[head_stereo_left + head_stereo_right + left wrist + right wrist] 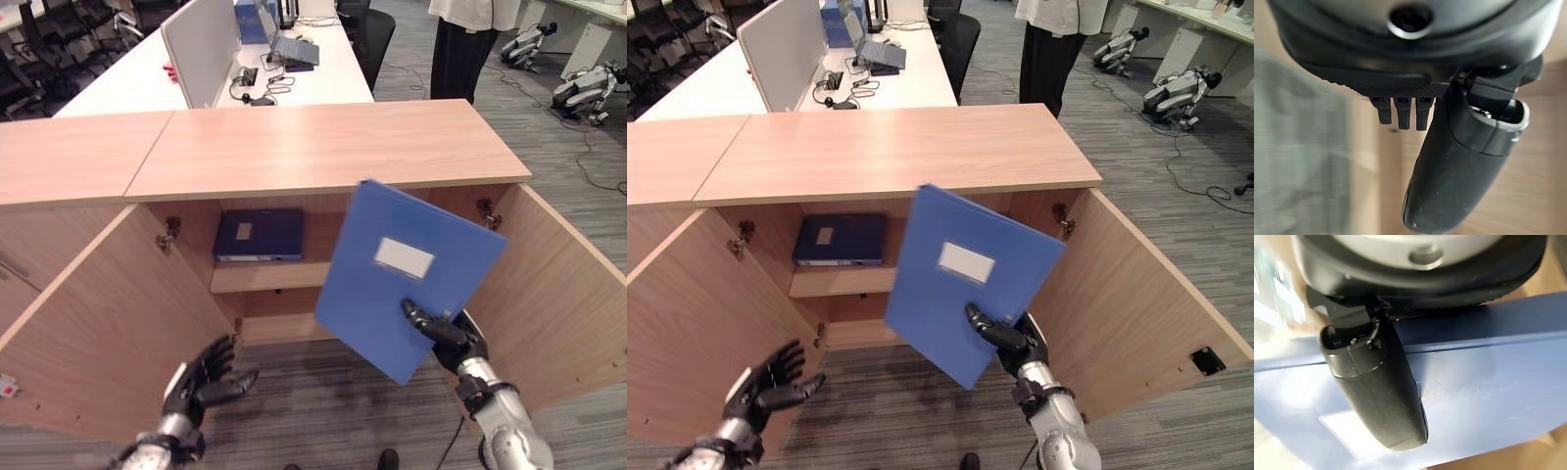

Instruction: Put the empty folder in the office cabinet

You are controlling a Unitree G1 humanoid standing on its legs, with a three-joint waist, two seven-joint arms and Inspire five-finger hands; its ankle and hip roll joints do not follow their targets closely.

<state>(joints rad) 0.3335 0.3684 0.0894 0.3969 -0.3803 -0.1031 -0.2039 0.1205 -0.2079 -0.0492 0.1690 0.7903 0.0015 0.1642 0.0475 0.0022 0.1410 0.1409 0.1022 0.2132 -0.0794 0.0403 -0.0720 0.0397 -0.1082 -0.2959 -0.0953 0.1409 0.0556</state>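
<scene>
A blue folder (402,274) with a white label is held up, tilted, in front of the open wooden cabinet (323,147). My right hand (449,335) is shut on its lower right edge, with the thumb (1383,391) pressed on the folder's face (1488,377). My left hand (201,377) hovers low by the left cabinet door (108,323), fingers spread and holding nothing; its thumb (1459,166) stands before bare wood. A darker blue folder (259,235) lies flat on the cabinet's shelf (269,276).
Both cabinet doors stand wide open; the right door (568,294) is beside my right arm. A person (468,39) stands beyond the cabinet. White desks (196,73) with a laptop and cables lie behind. Robot dogs (588,88) rest on the floor at far right.
</scene>
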